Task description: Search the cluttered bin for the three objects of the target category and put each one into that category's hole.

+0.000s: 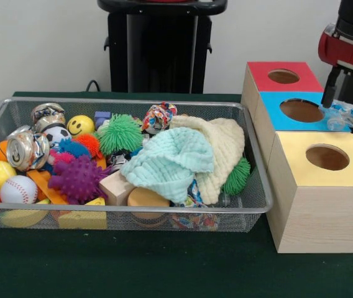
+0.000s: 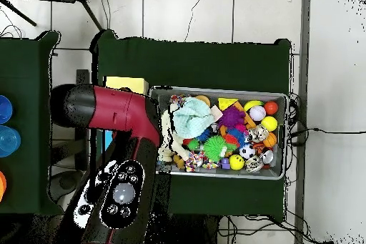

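Note:
The silver wire-mesh bin (image 1: 133,101) sits left of centre, full of clutter: a crushed can (image 1: 27,149), a baseball (image 1: 18,189), a purple spiky ball (image 1: 77,179), a green fuzzy ball (image 1: 120,133), and a mint cloth (image 1: 170,161) lying over a cream cloth (image 1: 223,149). My gripper (image 1: 345,102) hangs at the far right, over the right edge of the blue-topped box (image 1: 276,115). Between its open fingers is a crumpled clear plastic piece (image 1: 341,118) just right of the blue hole (image 1: 301,110). In the overhead view the arm (image 2: 118,112) hides the gripper, and the bin (image 2: 214,91) lies to its right.
A red-topped box (image 1: 260,71) stands behind the blue one, and a yellow-topped box (image 1: 294,149) stands in front, each with a round hole. The black pedestal (image 1: 161,46) is at the back. A second table with blue items (image 2: 6,141) shows at the overhead view's left.

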`<state>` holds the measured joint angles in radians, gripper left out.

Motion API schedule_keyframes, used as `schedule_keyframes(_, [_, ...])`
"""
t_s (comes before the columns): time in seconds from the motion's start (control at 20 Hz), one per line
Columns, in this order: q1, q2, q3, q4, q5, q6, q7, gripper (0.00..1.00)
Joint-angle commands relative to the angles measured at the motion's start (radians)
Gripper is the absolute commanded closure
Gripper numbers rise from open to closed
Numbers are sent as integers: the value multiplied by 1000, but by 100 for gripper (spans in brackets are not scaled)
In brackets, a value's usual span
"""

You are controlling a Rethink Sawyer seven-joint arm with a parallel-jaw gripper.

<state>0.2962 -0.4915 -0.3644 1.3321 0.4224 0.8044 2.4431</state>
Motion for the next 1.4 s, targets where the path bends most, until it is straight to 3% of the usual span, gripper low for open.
schedule_keyframes(0.05, [-5,37,30,7,30,47,269,0])
schedule_keyframes(1.0, [-19,-1,43,73,-10,71,164,0])
schedule_keyframes(1.4, [-49,-23,60,152,-32,7,84,0])
